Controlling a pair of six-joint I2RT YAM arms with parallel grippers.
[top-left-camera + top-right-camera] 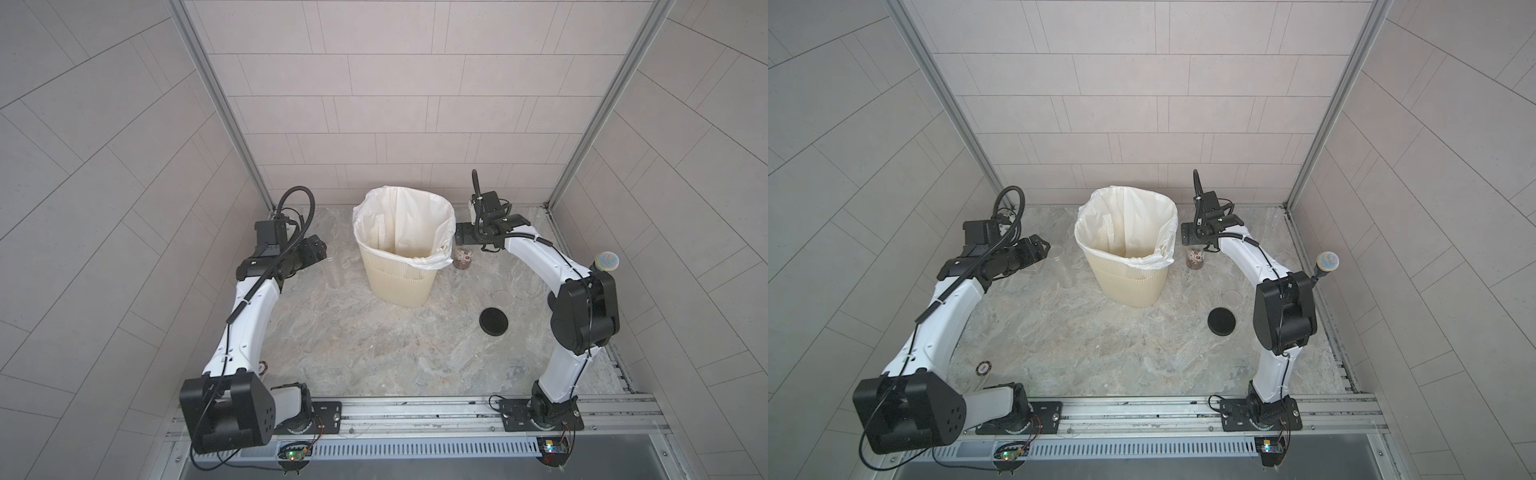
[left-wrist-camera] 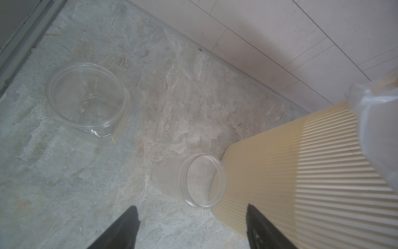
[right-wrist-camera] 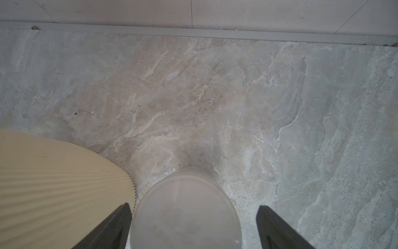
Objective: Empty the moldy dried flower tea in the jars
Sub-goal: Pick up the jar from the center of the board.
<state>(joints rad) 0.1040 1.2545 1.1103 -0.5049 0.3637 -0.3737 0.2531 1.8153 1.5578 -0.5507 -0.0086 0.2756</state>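
Note:
A small white-lidded jar (image 1: 462,258) (image 1: 1196,258) with a red-white label stands just right of the bin, and reddish-brown dried flower tea (image 1: 462,262) shows through its wall. My right gripper (image 3: 193,204) hangs over it, open, one finger on each side of the white lid (image 3: 185,215). One finger sits close to the lid; the other stands apart. Left of the bin stand a tall slim clear jar (image 2: 193,181) (image 1: 334,272) and a wide squat clear jar (image 2: 86,97), both lidless and looking empty. My left gripper (image 2: 191,207) is open above the table near the slim jar, holding nothing.
The cream ribbed bin (image 1: 399,282) (image 1: 1129,286) with a white liner stands at the back centre, close to both grippers. A black lid (image 1: 493,321) and a clear lid (image 1: 503,297) lie at the right. A bottle with a colourful cap (image 1: 606,261) stands behind the right arm.

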